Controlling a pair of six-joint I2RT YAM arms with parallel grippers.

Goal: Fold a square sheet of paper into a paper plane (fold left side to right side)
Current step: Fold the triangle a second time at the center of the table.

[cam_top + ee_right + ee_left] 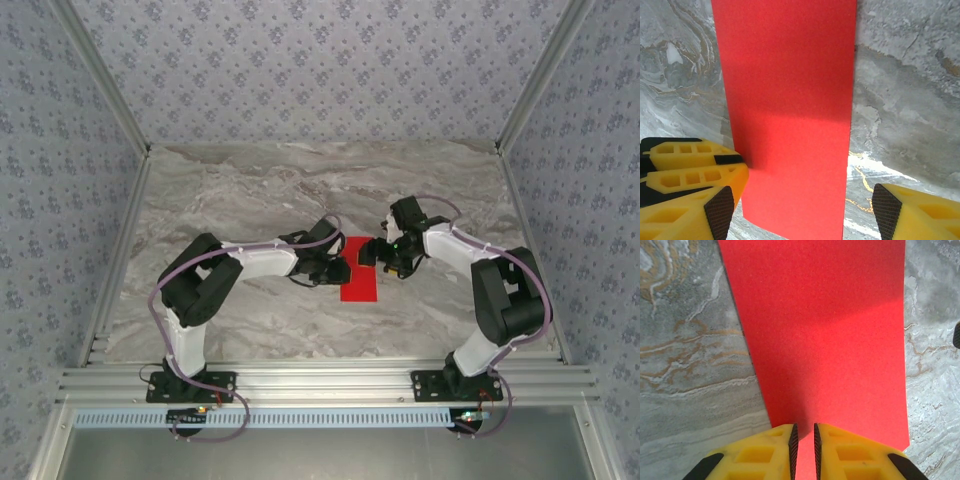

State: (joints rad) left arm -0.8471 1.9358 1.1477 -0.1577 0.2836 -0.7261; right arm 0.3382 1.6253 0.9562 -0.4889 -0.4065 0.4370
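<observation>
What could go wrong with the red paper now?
1. The left fingers are nearly closed at the edge of the paper. If they slide, the paper could shift and the fold might go crooked.
2. The right fingers are wide open on either side of the paper. If they close, they might crumple it.

grey marble table [250, 180], floral patterned walls [320, 70], aluminium rails [320, 385]

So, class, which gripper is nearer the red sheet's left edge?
Left. The left gripper sits over that edge of the red sheet, nearly shut; the right gripper straddles its far end, open.
</observation>
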